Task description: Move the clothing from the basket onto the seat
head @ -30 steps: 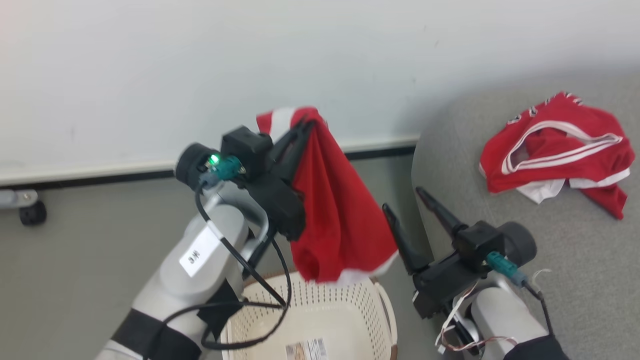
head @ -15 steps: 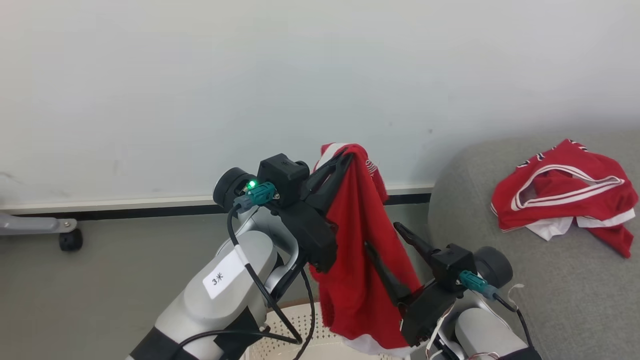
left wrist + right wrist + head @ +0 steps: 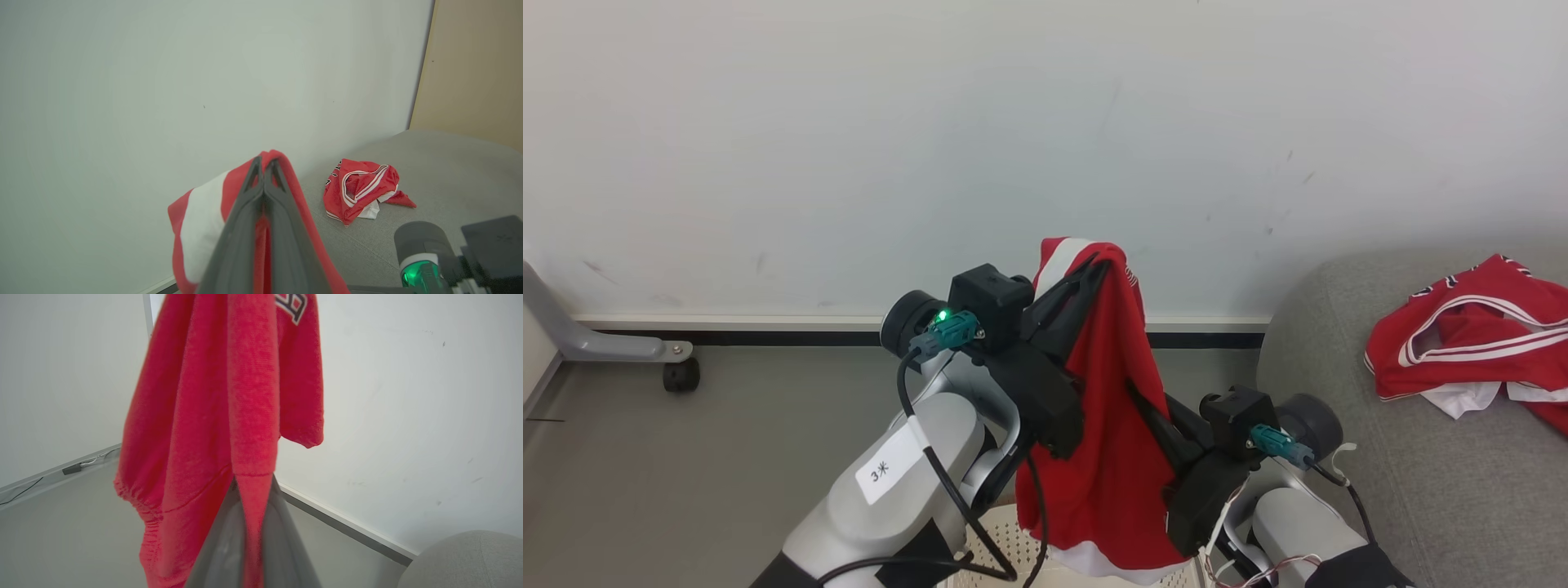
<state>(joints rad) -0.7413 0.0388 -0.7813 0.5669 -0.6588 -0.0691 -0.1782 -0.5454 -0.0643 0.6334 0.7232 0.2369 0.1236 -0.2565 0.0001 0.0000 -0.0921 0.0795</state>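
left gripper [image 3: 1104, 261]: clamped on top of hanging red garment [image 3: 1107, 474]
right gripper [image 3: 1137, 390]: pinching the same garment lower down
basket [image 3: 1005, 543]: below the garment
striped garment [image 3: 1462, 351]: on the seat [image 3: 1421, 490]

Basket [image 3: 1001, 535] mostly below head view's bottom edge; tips of right hand [image 3: 1143, 404] in folds of red garment [image 3: 1111, 465].

A white wall [image 3: 849, 122] is bounded by a grey floor [image 3: 686, 465]; a castored grey leg [image 3: 609, 347] is seen at nine o'clock.
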